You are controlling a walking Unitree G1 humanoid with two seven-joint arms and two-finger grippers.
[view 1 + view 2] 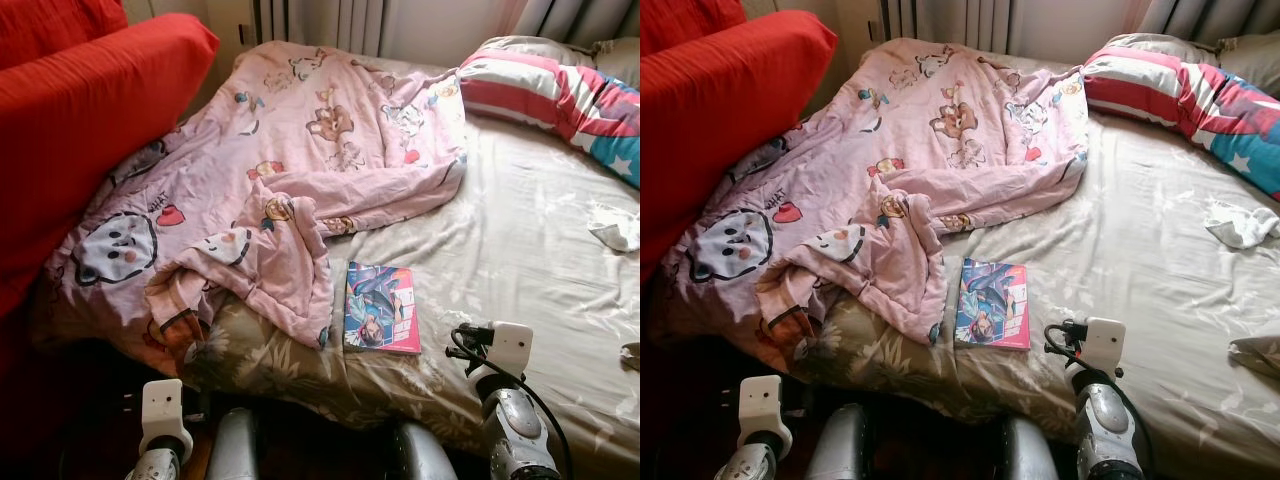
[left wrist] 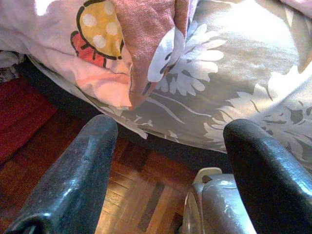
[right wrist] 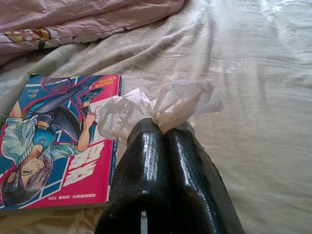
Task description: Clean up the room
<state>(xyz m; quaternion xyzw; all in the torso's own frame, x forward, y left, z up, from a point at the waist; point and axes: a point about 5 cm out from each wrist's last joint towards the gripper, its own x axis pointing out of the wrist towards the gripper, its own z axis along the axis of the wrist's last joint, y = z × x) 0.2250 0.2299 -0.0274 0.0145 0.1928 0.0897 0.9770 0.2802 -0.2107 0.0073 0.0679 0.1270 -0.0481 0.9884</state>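
Observation:
My right gripper (image 3: 163,127) is shut on a crumpled white tissue (image 3: 161,105), held just above the beige bedsheet (image 1: 500,260). Beside it lies a comic magazine (image 1: 381,307) with a pink and blue cover, flat near the bed's front edge. My right arm (image 1: 515,420) reaches over that edge, to the right of the magazine. The left gripper (image 2: 165,131) hangs open and holds nothing, low beside the bed, over the wooden floor (image 2: 131,204). A rumpled pink cartoon blanket (image 1: 300,150) covers the bed's left half and droops over the edge.
Another white crumpled piece (image 1: 615,228) lies on the sheet at the far right, and a darker scrap (image 1: 630,353) sits at the right edge. A striped pillow (image 1: 550,95) rests at the back right. A red sofa (image 1: 80,110) stands against the bed's left side.

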